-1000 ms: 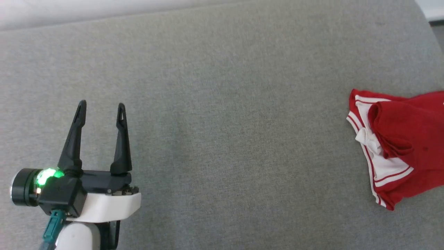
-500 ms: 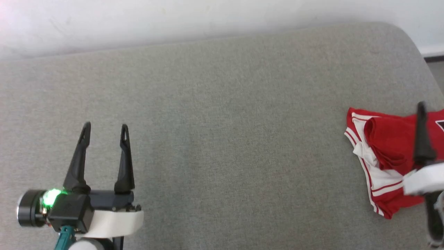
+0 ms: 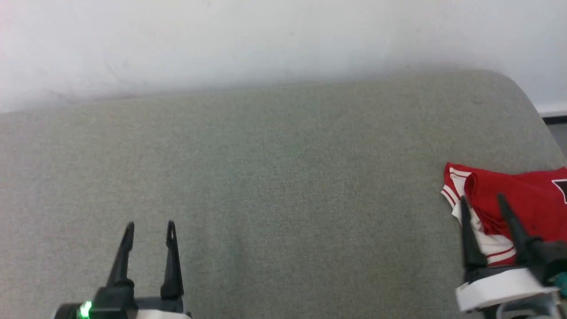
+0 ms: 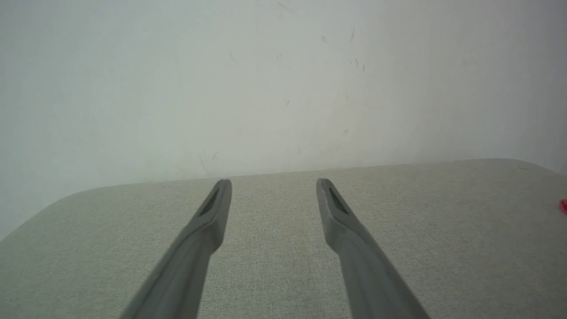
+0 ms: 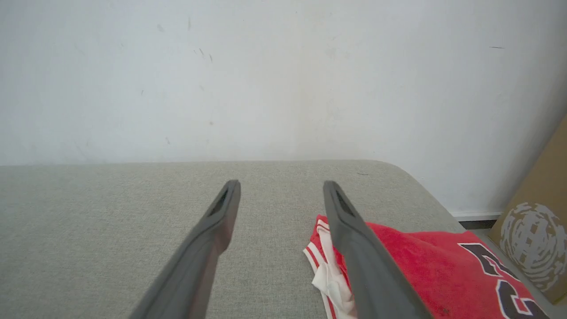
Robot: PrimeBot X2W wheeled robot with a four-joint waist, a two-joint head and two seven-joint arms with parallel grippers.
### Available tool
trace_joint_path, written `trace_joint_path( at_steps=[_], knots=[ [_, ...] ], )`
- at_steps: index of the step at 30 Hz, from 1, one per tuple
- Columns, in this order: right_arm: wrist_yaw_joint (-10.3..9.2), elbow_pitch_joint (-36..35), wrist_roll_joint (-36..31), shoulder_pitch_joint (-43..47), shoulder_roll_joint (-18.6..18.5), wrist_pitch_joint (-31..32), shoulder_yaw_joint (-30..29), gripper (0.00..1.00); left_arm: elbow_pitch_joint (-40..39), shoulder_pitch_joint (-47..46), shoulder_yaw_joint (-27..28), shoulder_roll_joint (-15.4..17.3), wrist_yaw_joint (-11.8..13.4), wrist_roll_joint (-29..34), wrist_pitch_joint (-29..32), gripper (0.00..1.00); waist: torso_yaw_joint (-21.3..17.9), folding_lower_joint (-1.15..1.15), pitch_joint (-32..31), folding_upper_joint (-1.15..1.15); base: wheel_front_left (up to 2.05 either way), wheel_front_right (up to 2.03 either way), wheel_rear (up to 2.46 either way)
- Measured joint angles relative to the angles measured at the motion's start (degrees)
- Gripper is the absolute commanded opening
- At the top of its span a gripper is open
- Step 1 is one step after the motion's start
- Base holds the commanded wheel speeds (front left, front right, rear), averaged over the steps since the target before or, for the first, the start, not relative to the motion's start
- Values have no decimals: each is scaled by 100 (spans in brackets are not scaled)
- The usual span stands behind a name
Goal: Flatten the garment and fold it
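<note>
The garment [image 3: 527, 204] lies crumpled at the right edge of the grey couch-like surface, red with a white striped sleeve and part of a black print showing. In the right wrist view the garment [image 5: 425, 270] sits low and right, black numerals visible. My right gripper [image 3: 483, 199] is open at the lower right, its fingertips over the garment's left edge; whether they touch it I cannot tell. My left gripper [image 3: 149, 226] is open at the lower left, far from the garment, with nothing between its fingers. A sliver of red [image 4: 563, 205] shows at the left wrist view's right edge.
The grey fabric surface [image 3: 283, 186] spreads wide between the grippers. A white wall [image 3: 266, 40] rises behind it. The surface's rounded right corner [image 3: 527, 97] drops to the floor. A brown cardboard box [image 5: 538, 239] with a printed emblem stands right of the surface.
The head camera has tilted up, bringing the wall into view. My right gripper has come into view at the lower right, by the garment's left edge. The garment lies as before.
</note>
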Motion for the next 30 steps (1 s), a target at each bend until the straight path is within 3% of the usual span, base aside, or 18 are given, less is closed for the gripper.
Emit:
trace_joint_path(
  at_steps=[13, 27, 28, 30],
  knots=[
    [1, 377, -235, 363, 8, -338, 344, 100, 207, 391, -177, -130, 135, -88, 1, 100, 265, 1, -283, 0, 0, 0, 0],
    [1, 396, -285, 387, 8, -383, 405, 100, 65, 338, -213, -152, 79, -71, 1, 100, 238, 1, -208, 0, 0, 0, 0],
    [1, 397, -282, 387, 5, -380, 408, 0, 43, 322, -212, -151, 79, -69, 3, 0, 237, 1, -206, 0, 0, 0, 0],
    [1, 399, -282, 388, 3, -380, 409, 0, 46, 331, -211, -148, 79, -71, 9, 0, 237, 1, -206, 0, 0, 0, 0]
  ],
)
